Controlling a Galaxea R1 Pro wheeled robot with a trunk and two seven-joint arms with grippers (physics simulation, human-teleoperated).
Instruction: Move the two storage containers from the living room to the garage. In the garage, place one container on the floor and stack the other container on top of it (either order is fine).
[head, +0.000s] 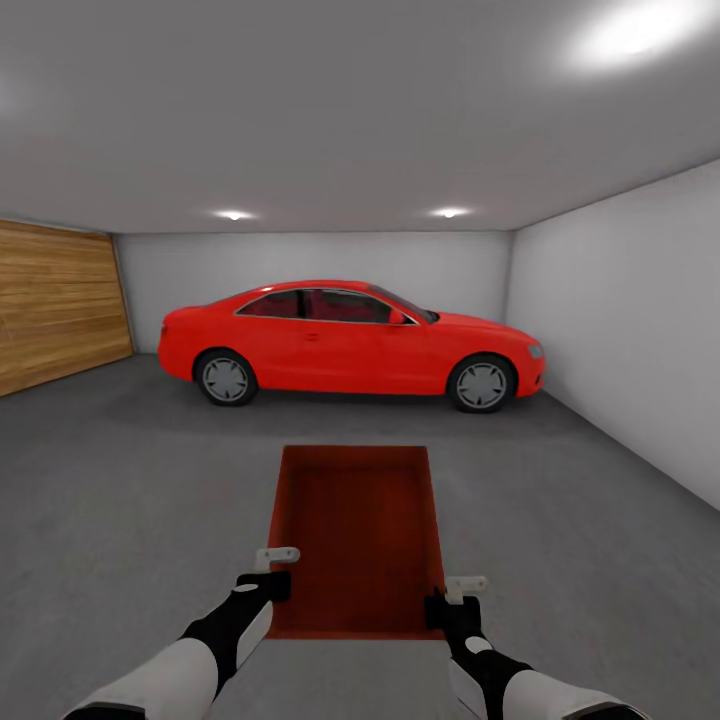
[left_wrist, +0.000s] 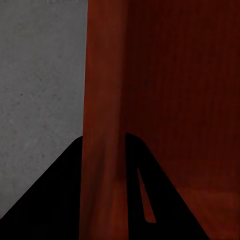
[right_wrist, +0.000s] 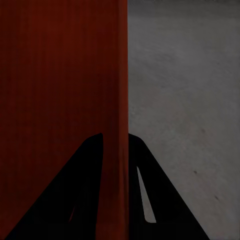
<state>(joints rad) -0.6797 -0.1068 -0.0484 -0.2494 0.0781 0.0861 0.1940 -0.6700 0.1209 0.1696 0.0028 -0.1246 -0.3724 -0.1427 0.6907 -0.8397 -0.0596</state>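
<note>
At the bottom of the head view, the left gripper (head: 272, 572) and the right gripper (head: 452, 598) each clamp a side wall of one orange-red storage container (head: 360, 535), held at lower centre above the grey concrete floor (head: 120, 500). Beyond it, mid-frame, a red car (head: 350, 345) stands before the pale back wall (head: 320, 260); wooden-plank doors (head: 55, 300) fill the left edge.

We see the dark grey concrete floor (head: 120, 500) filling the lower half of the head view, rough and evenly lit. Standing on it at centre frame, near the back wall, is a red car (head: 350, 345), side-on, its wheels touching the concrete. We cannot tell whether the orange-red storage container (head: 360, 530) at lower centre rests on it.
</note>
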